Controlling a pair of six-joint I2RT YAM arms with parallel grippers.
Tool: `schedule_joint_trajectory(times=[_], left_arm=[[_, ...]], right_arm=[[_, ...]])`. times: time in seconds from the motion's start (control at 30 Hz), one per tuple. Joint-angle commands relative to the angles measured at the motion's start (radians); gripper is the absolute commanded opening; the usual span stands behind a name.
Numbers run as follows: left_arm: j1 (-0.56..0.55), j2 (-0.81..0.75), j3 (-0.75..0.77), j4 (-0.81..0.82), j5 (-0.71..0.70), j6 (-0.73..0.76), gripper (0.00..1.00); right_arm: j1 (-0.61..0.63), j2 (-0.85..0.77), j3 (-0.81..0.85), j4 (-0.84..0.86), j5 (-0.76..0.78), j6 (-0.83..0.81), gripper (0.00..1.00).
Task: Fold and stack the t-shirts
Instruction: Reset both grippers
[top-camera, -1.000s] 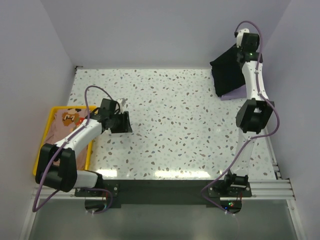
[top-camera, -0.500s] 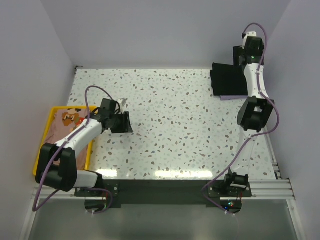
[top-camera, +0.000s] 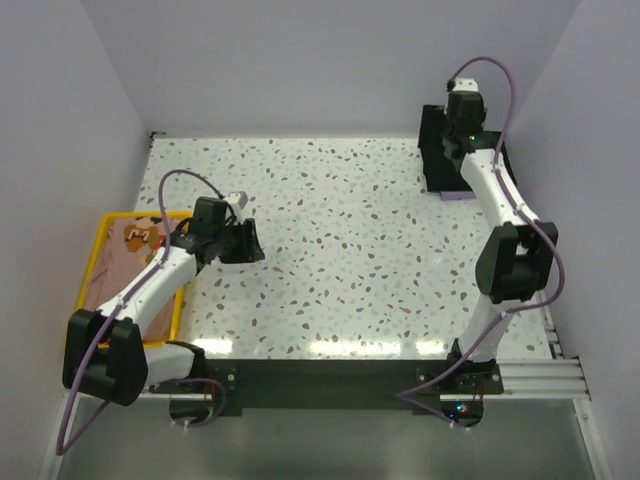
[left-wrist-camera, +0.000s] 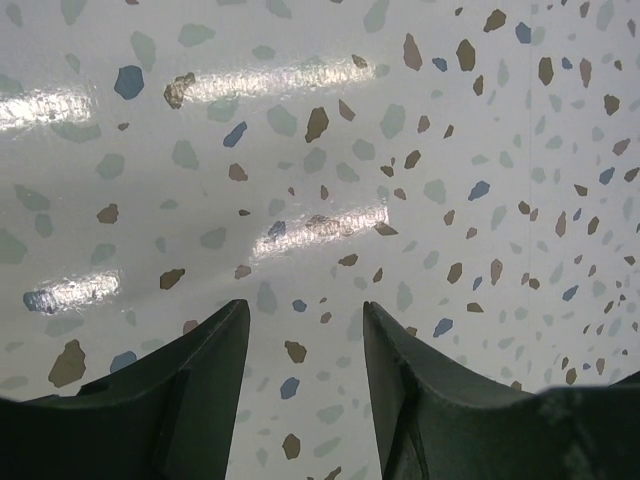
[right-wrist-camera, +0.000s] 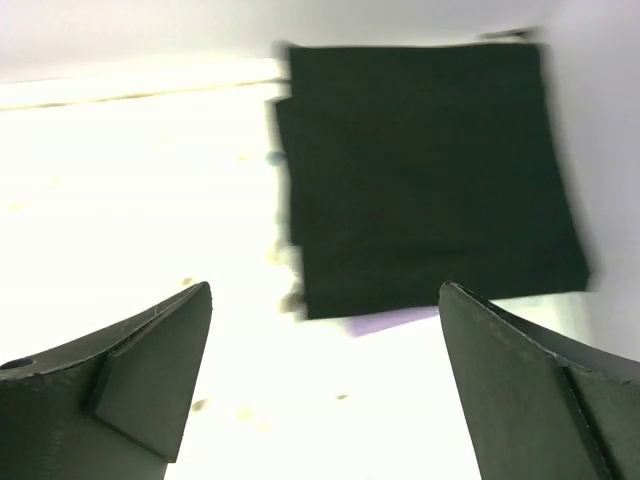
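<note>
Colours on the speckled table (top-camera: 350, 250)
The white top is flecked with brown, grey and blue. At 1 o'clock a plain black shirt (top-camera: 436, 160) is seen over a lavender shirt (top-camera: 455, 194); at 9 o'clock, a peach shirt (top-camera: 125, 255) printed brown-red, in a yellow tray (top-camera: 125, 215).

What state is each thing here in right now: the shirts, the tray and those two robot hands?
black t-shirt: folded flat, lying on the lavender t-shirt
lavender t-shirt: under the black t-shirt, only an edge showing
peach t-shirt: lying rumpled in the yellow tray
yellow tray: holding the peach t-shirt
left hand: open, empty, above bare table
right hand: wide open, empty, over the black t-shirt
</note>
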Motion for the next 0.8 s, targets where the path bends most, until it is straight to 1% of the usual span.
schedule_joint_trajectory(times=[0.0,0.07,0.1,0.13,0.17,0.23,0.27,0.33,0.37,0.43,0.5,0.63,0.77], left_arm=[[0.001,-0.052,-0.009,0.063,0.002,0.007,0.54],[0.001,-0.069,-0.004,0.068,0.008,0.005,0.54],[0.001,-0.077,-0.004,0.072,0.013,0.005,0.54],[0.001,-0.092,-0.008,0.075,0.017,0.005,0.54],[0.001,-0.100,-0.008,0.078,0.022,0.007,0.55],[0.001,-0.117,-0.009,0.078,0.034,0.010,0.55],[0.001,-0.121,-0.009,0.081,0.039,0.010,0.55],[0.001,-0.135,-0.011,0.083,0.050,0.010,0.55],[0.001,-0.140,-0.012,0.081,0.054,0.010,0.55],[0.001,-0.153,-0.015,0.083,0.054,0.010,0.55],[0.001,-0.160,-0.018,0.081,0.053,0.010,0.55],[0.001,-0.160,-0.020,0.083,0.051,0.010,0.55],[0.001,-0.160,-0.021,0.086,0.048,0.008,0.55]], right_arm=[[0.057,-0.213,-0.241,0.140,-0.090,0.212,0.99],[0.099,-0.335,-0.371,0.195,-0.172,0.260,0.99],[0.117,-0.373,-0.493,0.203,-0.184,0.304,0.99],[0.161,-0.413,-0.552,0.214,-0.219,0.320,0.99],[0.185,-0.497,-0.655,0.228,-0.226,0.329,0.99],[0.228,-0.575,-0.747,0.225,-0.244,0.391,0.99],[0.231,-0.647,-0.824,0.234,-0.320,0.404,0.99],[0.234,-0.723,-0.883,0.198,-0.357,0.438,0.99],[0.232,-0.785,-0.925,0.187,-0.371,0.439,0.99],[0.232,-0.832,-0.942,0.109,-0.370,0.432,0.99],[0.232,-0.881,-0.963,0.085,-0.378,0.433,0.99],[0.232,-0.898,-0.976,0.012,-0.424,0.439,0.99],[0.232,-0.921,-1.002,0.022,-0.447,0.449,0.99]])
